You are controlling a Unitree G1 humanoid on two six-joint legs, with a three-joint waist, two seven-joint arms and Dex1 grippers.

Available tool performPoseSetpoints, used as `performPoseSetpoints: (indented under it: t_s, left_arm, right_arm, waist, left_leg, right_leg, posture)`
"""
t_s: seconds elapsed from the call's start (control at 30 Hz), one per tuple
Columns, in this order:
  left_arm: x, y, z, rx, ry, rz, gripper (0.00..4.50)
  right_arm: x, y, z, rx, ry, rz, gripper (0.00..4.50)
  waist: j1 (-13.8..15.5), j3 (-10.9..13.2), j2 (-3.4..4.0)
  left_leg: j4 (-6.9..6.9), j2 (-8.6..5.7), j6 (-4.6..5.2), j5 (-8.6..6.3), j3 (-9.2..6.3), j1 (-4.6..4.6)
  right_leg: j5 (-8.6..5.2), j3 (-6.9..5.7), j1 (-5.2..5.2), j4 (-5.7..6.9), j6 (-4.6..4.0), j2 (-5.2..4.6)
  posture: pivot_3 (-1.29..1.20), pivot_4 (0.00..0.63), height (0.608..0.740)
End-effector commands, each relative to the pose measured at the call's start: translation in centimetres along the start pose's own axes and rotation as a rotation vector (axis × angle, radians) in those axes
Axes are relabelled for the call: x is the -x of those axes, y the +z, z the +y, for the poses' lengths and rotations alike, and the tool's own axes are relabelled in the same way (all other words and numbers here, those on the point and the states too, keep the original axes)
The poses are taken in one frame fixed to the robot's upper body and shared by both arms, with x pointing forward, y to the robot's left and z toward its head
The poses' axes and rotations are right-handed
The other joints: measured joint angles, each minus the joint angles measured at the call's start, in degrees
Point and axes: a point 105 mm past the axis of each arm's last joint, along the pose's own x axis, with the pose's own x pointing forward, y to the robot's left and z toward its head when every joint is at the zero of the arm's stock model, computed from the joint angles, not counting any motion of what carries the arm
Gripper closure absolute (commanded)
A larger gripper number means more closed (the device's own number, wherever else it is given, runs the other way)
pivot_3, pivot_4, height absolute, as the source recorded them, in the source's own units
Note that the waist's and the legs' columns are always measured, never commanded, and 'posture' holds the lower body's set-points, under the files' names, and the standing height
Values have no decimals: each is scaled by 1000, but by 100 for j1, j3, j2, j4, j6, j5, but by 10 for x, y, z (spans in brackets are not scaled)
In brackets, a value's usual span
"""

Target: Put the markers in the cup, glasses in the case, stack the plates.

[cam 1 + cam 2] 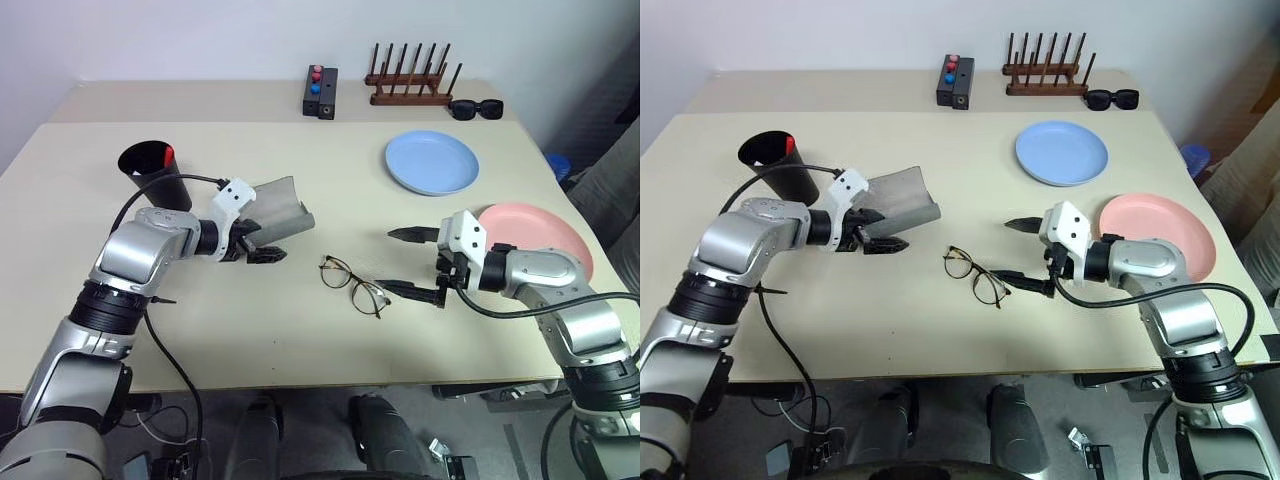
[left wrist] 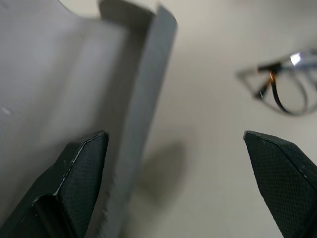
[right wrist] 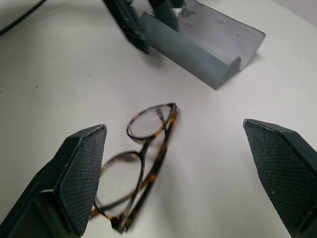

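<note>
Lying open at the table's [image 1: 300, 350] nine o'clock side, the rigid grey case [image 1: 277, 212] looks easy to steady. Folded glasses [image 1: 353, 284] at centre look light, springy, fragile; pinch the bridge. Both the left gripper [image 1: 262, 250] and right gripper [image 1: 411, 262] gape wide, empty.

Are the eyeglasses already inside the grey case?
No, the glasses lie folded on the bare table, apart from the open case.

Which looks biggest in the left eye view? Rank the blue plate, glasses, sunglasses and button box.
1. blue plate
2. glasses
3. sunglasses and button box: alike, and both lie farther from the camera, so unranked.
</note>
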Motion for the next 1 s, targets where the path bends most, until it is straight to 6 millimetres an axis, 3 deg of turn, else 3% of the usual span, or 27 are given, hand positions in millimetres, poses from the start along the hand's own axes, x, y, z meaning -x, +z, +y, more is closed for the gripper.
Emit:
performPoseSetpoints:
  t_s: [0.03, 0.27, 0.57, 0.83, 1.0]
  left_arm:
    - [5, 6, 5, -45, -6, 20, 849]
    - [5, 8, 17, -63, 25, 8, 4455]
    - [22, 6, 5, -291, -74, -38, 4455]
    - [70, -35, -6, -481, -196, 140, 4455]
    - [76, -45, -24, -567, -275, 160, 4455]
  right_arm:
    - [4, 9, -3, 44, -28, -21, 0]
    - [0, 14, 1, 41, -33, -25, 0]
    - [-1, 20, 0, 43, -25, -25, 0]
    - [-8, 25, 12, -10, 56, -35, 0]
    - [-16, 26, 16, -59, 75, -51, 0]
  waist:
    - [3, 0, 0]
    - [8, 0, 0]
    - [-4, 0, 1]
    - [-1, 1, 2]
    - [43, 1, 2]
  left_leg:
    - [1, 0, 0, 0, 0, -1]
    - [2, 0, 0, 0, 0, -2]
    - [0, 1, 1, 0, 1, -2]
    - [-2, 3, 3, -2, 6, -2]
    - [4, 3, 4, -2, 11, -2]
  right_leg:
    - [0, 0, 0, 0, -1, 0]
    - [-1, 1, 0, -1, -1, 0]
    - [0, 1, -2, 2, -1, 0]
    - [-5, 4, -5, 3, -9, -1]
    - [-9, 4, -4, 3, -18, -8]
  posture:
    - [0, 150, 740]
    - [0, 150, 740]
    - [0, 150, 740]
    - [0, 150, 740]
    - [0, 150, 740]
